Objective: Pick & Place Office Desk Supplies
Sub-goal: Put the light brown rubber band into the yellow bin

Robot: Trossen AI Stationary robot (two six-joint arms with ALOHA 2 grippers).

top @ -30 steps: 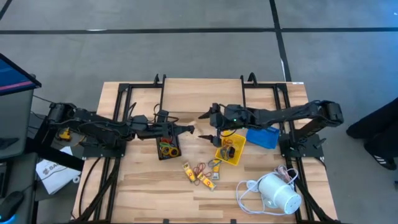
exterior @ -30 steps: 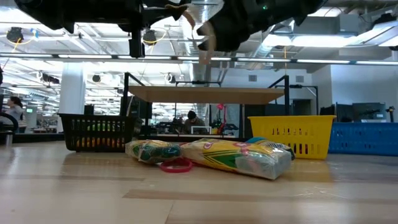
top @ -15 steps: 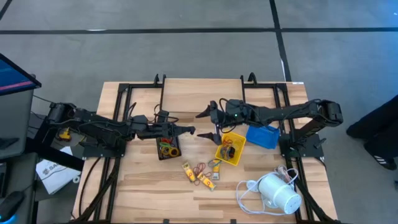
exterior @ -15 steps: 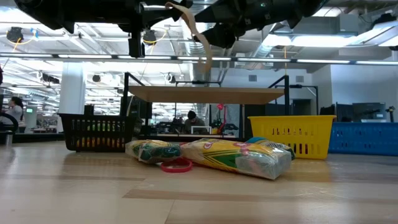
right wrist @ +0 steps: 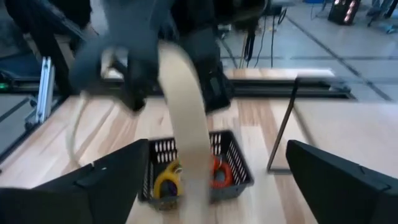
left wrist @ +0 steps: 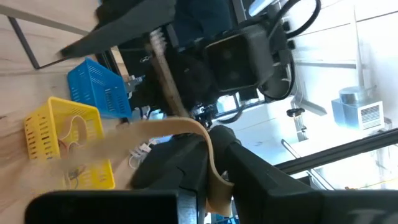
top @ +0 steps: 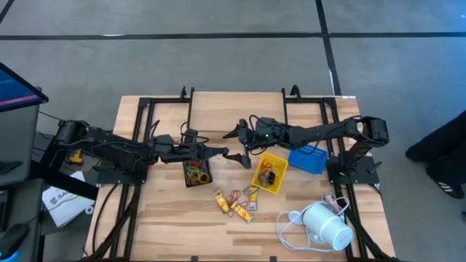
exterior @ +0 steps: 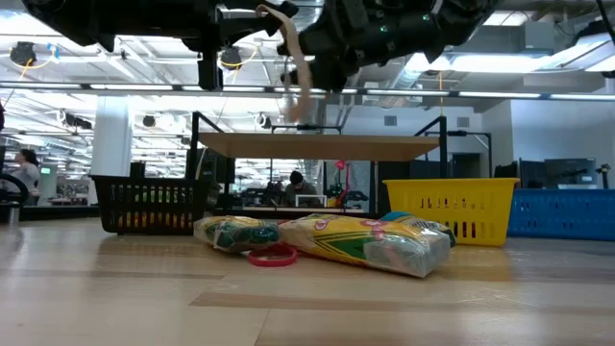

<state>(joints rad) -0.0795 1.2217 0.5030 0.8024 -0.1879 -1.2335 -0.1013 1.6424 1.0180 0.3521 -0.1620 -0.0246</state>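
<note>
Two end effectors mid-table, left end effector (top: 217, 150) pinching tan band (left wrist: 180, 127), right end effector (top: 243, 148) spread, no legible writing.

Both arms raised above mid-table, reaching inward, tips near each other. Left gripper (top: 224, 153) narrow, fingers (left wrist: 186, 163) pinched on a tan band. Right gripper (top: 239, 145) facing it, fingers (right wrist: 112, 177) spread wide.

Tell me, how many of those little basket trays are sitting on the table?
3. The black mesh tray lies left of centre, under the left arm's tip; the yellow tray sits right of centre; the blue tray is just right of the yellow one. None seems hidden.
</note>
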